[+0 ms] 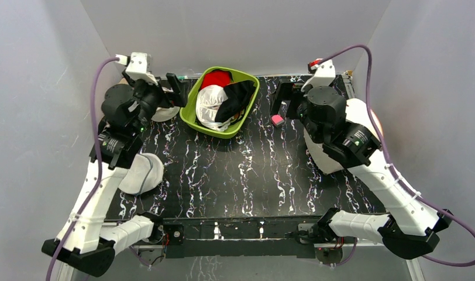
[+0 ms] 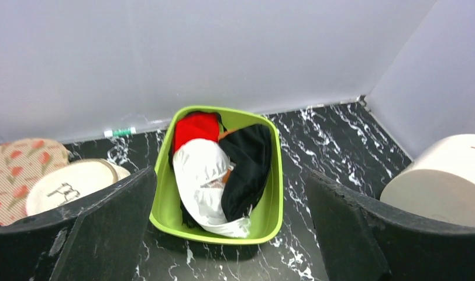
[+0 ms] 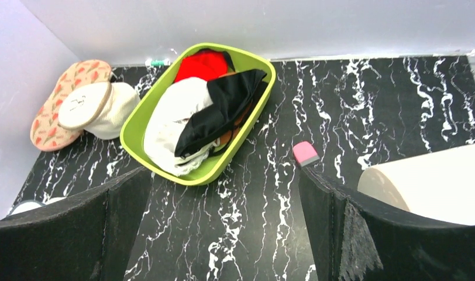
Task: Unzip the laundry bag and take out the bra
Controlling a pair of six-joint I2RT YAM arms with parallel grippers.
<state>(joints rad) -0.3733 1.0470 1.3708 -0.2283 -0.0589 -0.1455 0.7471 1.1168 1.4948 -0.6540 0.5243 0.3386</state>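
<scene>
**Status:** Both arms are hovering toward the back edge of the counter (image 1: 253,175), and both wrist cams are looking down on the green bin (image 2: 164,193) at back-centre. The left gripper (image 2: 229,175) is standing w/ fingers wide apart and nothing btwn them. The right gripper (image 3: 224,171) is showing the same, spread and carrying nothing.

**Task items:**
- The laundry bag (image 1: 143,172) is lying at the left edge toward the near-left corner, partly under the left arm. Its grey zip line is showing across the dome. Whether the zip is open or closed, you cannot tell from the top view.
- The bra (image 2: 199,167) is lying on top in the bin, w/ a red garment (image 2: 194,129) behind it and a black garment (image 2: 247,164) draped beside it.

**Assessment:** The bra is reading as out of the bag, so the step in hand is prob. checking and closing out, not grasping.

**Recs:**
- Keep both grippers high and spread so no finger is snagging the bra or the bin rim.
- The left forearm is hanging right over the bag, so avoid sweeping it off the left edge.
- On the right side, be minding the large white cylinder (image 1: 320,155) under the arm and the pink eraser (image 3: 305,153) near the gripper.
- If the bag proves zipped, be pinning it w/ one gripper and drawing the tab slowly round the rim w/ the other.
</scene>
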